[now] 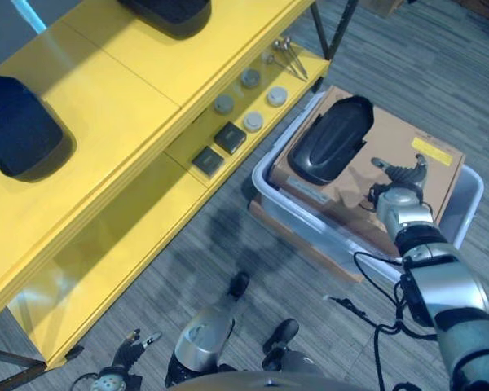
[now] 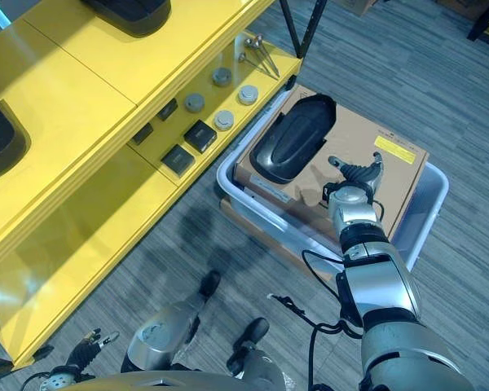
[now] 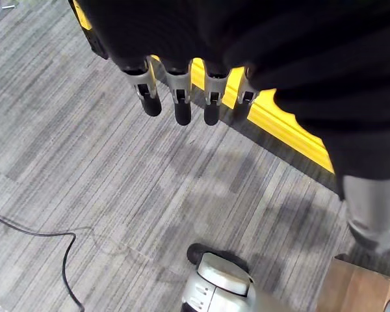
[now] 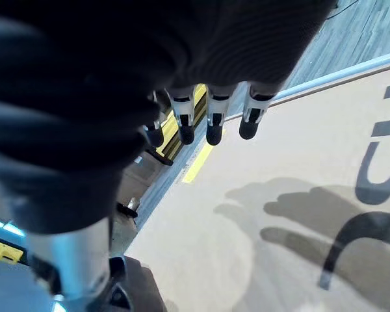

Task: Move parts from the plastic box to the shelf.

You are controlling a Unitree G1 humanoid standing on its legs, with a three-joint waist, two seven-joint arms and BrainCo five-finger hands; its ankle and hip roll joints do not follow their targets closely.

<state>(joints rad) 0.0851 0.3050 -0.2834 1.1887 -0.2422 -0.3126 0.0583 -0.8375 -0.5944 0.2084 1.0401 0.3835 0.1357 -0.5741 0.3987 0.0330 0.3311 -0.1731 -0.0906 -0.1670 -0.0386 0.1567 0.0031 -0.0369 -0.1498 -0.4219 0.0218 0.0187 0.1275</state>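
Note:
A black oval part (image 1: 330, 140) lies on a brown cardboard sheet (image 1: 407, 151) that covers the translucent plastic box (image 1: 471, 195) on the floor. My right hand (image 1: 399, 181) hovers over the cardboard just right of the part, open and holding nothing. In the right wrist view its straight fingers (image 4: 212, 120) hang above the cardboard (image 4: 273, 214) and cast a shadow on it. The yellow shelf (image 1: 130, 114) stands to the left of the box. My left hand (image 1: 130, 352) hangs low near the shelf's front corner, its fingers (image 3: 179, 97) straight over the carpet.
Two more black parts (image 1: 16, 126) (image 1: 171, 12) rest on the shelf's top. The lower board holds four black square blocks (image 1: 230, 137), several grey discs (image 1: 253, 122) and some bolts (image 1: 287, 55). Grey carpet separates the shelf from the box.

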